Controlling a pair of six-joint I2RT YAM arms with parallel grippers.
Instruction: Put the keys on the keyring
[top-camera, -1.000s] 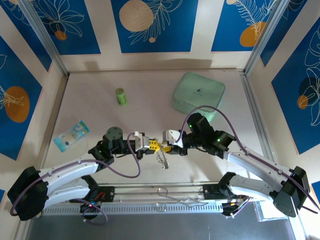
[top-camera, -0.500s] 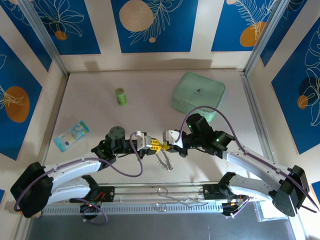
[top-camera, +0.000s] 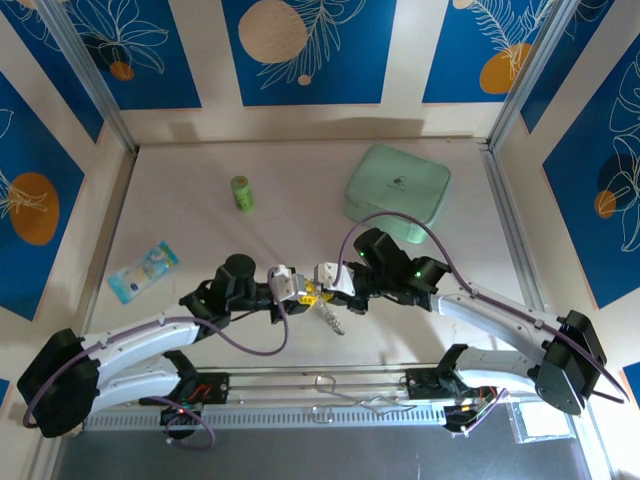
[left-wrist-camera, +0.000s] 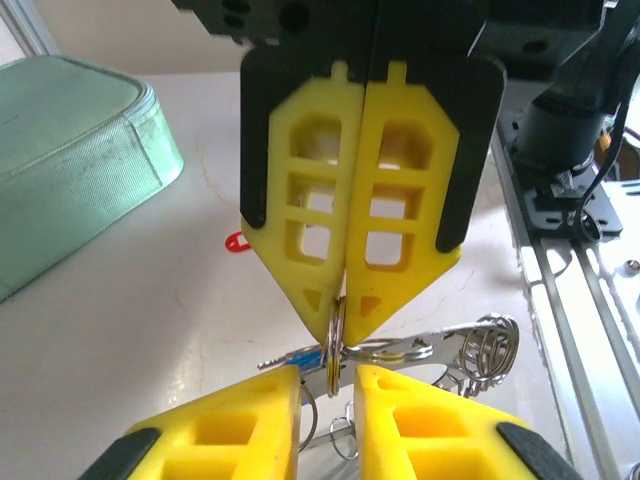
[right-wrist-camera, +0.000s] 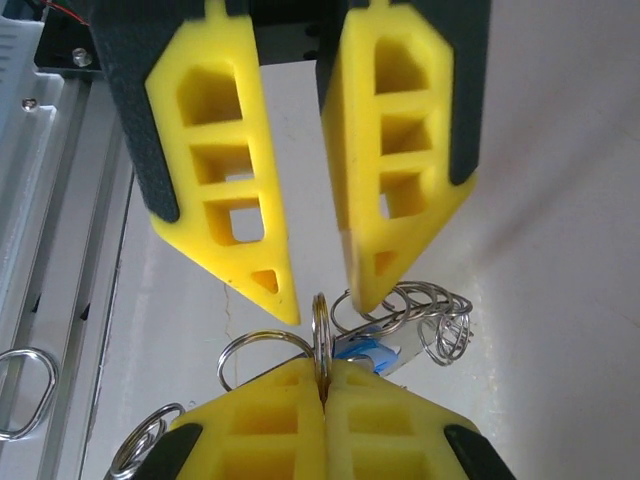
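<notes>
My right end effector (right-wrist-camera: 322, 378) is clamped on the rim of the thin silvery metal keyring (right-wrist-camera: 320, 325), holding it above the table (left-wrist-camera: 150, 330). My left end effector (left-wrist-camera: 330, 378) stands slightly apart, astride it. The blue-tagged silvery key (right-wrist-camera: 365, 352) sits just beside the ring. It's light, stiff, slippery wire, so I'd pinch across the flat rim.

Right gripper (right-wrist-camera: 322, 378) has clamped the keyring (right-wrist-camera: 320, 325) (left gripper (left-wrist-camera: 330, 385) loosened).
</notes>
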